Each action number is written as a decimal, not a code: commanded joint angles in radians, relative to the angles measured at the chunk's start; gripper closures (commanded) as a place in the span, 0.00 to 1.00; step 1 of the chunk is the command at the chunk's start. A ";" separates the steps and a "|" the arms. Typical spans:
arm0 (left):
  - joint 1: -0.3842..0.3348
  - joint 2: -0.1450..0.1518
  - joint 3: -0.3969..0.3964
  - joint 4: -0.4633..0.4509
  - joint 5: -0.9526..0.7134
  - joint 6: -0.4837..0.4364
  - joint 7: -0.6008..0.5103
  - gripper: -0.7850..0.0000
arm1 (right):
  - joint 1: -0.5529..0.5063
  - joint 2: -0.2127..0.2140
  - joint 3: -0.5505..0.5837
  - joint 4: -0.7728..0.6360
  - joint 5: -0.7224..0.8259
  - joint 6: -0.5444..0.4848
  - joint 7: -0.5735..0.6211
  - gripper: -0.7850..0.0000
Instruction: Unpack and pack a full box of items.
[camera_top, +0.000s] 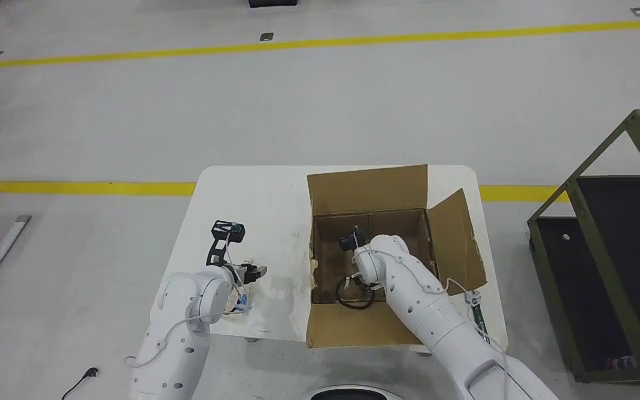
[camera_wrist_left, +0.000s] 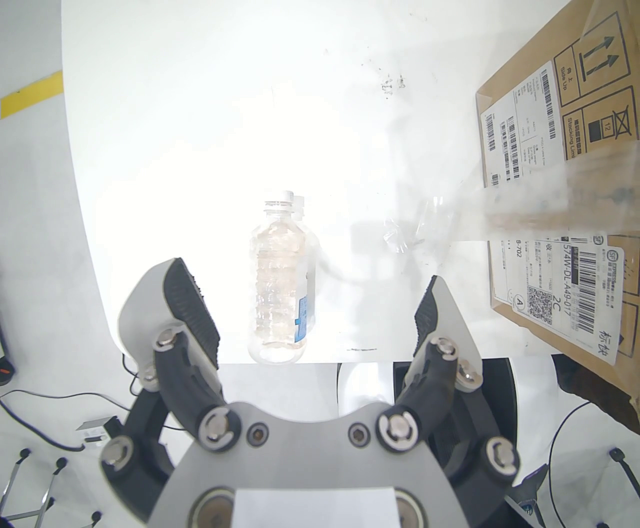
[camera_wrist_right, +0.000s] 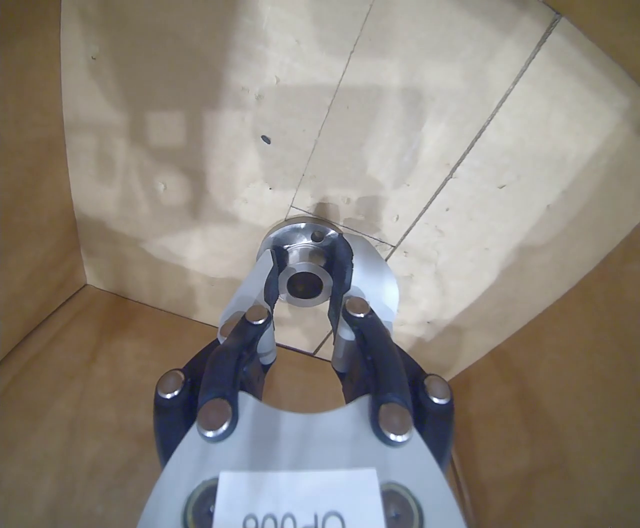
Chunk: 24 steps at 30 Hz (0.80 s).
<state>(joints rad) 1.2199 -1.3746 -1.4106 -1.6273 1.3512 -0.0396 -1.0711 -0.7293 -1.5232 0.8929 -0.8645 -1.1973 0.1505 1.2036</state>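
The white desk (camera_top: 260, 200) carries the open brown cardboard box (camera_top: 365, 190). Outside it, probably already unpacked, a clear plastic bottle (camera_wrist_left: 277, 280) seems to lie with its cap pointing away from the released left gripper (camera_wrist_left: 307, 290). Inside the box, the right gripper (camera_wrist_right: 305, 285) has its fingers clenched on the narrow hub of a silver flanged metal bushing (camera_wrist_right: 300, 240), flange to the floor, bore axis toward the wrist.

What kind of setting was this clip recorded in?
Probably a factory or warehouse hall: grey floor with yellow lane lines, a green metal trolley alongside, and a labelled shipping carton on a white table.
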 joint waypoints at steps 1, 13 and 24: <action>0.000 0.000 0.000 0.000 0.000 0.000 0.000 0.00 | -0.004 0.003 0.010 -0.022 0.002 -0.004 -0.004 1.00; 0.000 0.000 0.000 0.000 0.000 0.000 0.000 0.00 | -0.242 0.096 0.240 -0.717 -0.128 -0.090 0.151 1.00; 0.000 0.000 0.000 0.000 0.000 0.000 0.000 0.00 | -0.355 0.122 0.285 -0.898 -0.226 -0.178 0.182 1.00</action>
<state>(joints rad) 1.2199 -1.3746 -1.4106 -1.6273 1.3512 -0.0396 -1.0711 -1.0846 -1.4013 1.1777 -1.7625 -1.4231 -0.0272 1.3859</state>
